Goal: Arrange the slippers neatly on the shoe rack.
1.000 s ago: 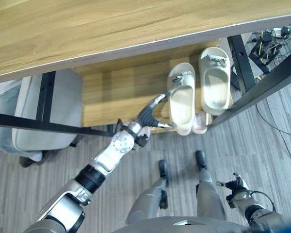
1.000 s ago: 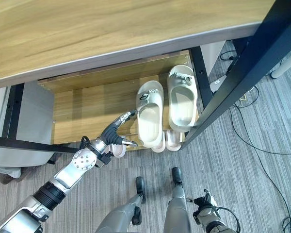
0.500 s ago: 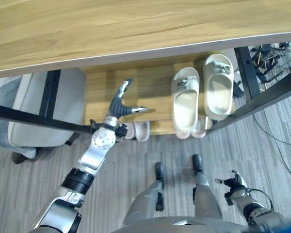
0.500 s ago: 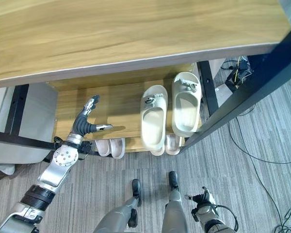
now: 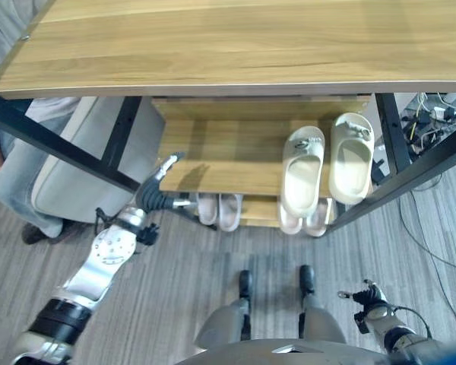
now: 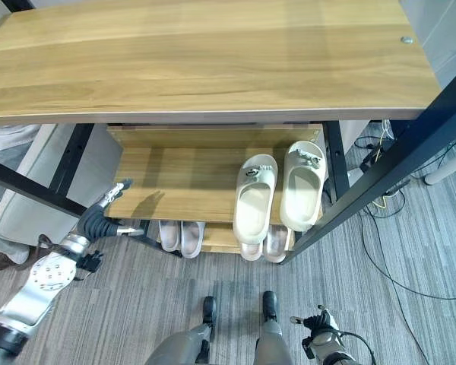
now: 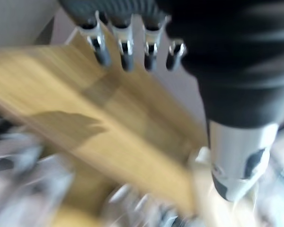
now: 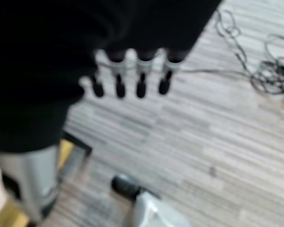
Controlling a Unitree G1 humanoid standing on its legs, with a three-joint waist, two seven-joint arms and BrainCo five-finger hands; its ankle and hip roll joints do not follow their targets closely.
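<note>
A pair of cream slippers lies side by side, toes inward, at the right end of the shoe rack's middle shelf. The left one sits a little nearer the front edge. My left hand hovers by the shelf's left front corner, well left of the slippers, open with fingers spread and nothing in it. My right hand hangs low over the floor at the right, open and holding nothing.
Two pairs of pale pink slippers lie on the lower shelf. A wide wooden top and black frame bars overhang the shelves. A grey seat and a person's legs are at the left. Cables lie at the right.
My left hand has drawn back to the left, from beside the cream slipper to the shelf's left front corner. The camera has shifted too. The slippers stay put.
</note>
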